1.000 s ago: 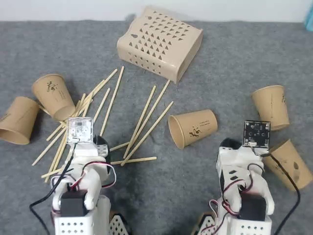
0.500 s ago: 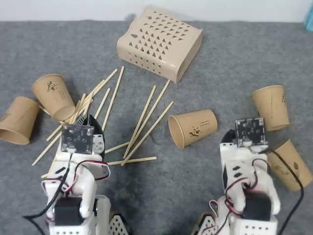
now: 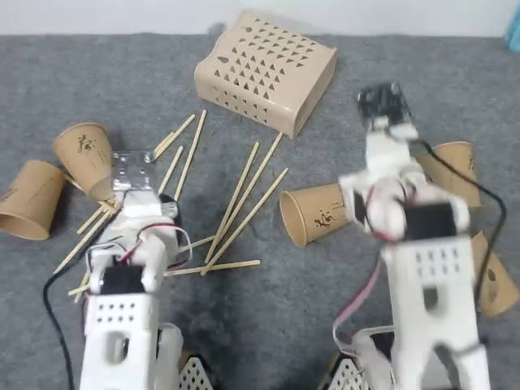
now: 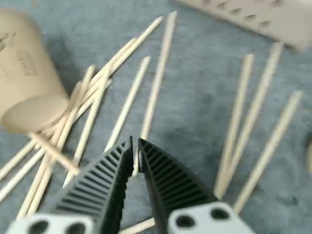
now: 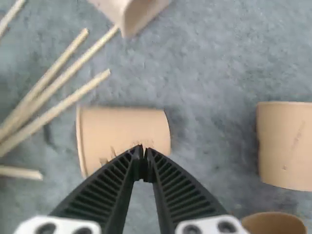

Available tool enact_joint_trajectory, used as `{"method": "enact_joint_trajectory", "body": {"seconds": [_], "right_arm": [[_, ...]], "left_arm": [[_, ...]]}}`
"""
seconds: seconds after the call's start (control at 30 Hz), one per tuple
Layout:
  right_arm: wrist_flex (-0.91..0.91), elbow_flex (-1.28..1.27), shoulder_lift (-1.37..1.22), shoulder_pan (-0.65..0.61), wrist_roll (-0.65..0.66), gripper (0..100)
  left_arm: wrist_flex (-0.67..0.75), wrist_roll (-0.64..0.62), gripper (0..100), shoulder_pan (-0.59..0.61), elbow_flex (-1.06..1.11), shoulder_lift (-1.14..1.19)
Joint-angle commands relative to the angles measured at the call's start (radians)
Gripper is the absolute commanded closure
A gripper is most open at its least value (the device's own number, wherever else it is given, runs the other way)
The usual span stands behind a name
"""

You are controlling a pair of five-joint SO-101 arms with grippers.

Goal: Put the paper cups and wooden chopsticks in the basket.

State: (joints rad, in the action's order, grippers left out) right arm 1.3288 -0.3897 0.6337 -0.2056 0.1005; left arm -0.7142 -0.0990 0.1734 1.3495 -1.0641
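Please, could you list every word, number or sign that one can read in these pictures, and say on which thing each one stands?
No text here can be read.
Paper cup second from the left: a dark brush-like mark, too small to read.
Paper cup in the middle: the same kind of mark, unreadable.
Paper cup at the far left: a faint mark, unreadable.
Basket: no print.

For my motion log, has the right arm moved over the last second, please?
Yes. The right arm has reached forward toward the basket, now over the lying cup.
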Motion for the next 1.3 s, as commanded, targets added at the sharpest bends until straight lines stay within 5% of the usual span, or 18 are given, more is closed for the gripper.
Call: {"method": "enact_joint_trajectory", "body": {"seconds": [0.0, 0.37, 0.7, 1.27], "right_arm": [[-0.073, 0.173, -0.168, -0.016, -0.147, 98.7], [-0.341, 0.413, -0.631, -0.035, -0.433, 81.9], [-0.57, 0.621, -0.955, -0.074, -0.431, 81.4], [-0.608, 0.994, -1.342, -0.119, -0.436, 81.9]], "left_arm": [[0.14, -0.015, 99, 0.066, -0.019, 0.118], [0.218, -0.017, 90, 0.081, -0.022, 0.178], [0.29, -0.018, 85, 0.077, 0.01, 0.18], [0.31, -0.018, 85, 0.075, 0.015, 0.18]]}}
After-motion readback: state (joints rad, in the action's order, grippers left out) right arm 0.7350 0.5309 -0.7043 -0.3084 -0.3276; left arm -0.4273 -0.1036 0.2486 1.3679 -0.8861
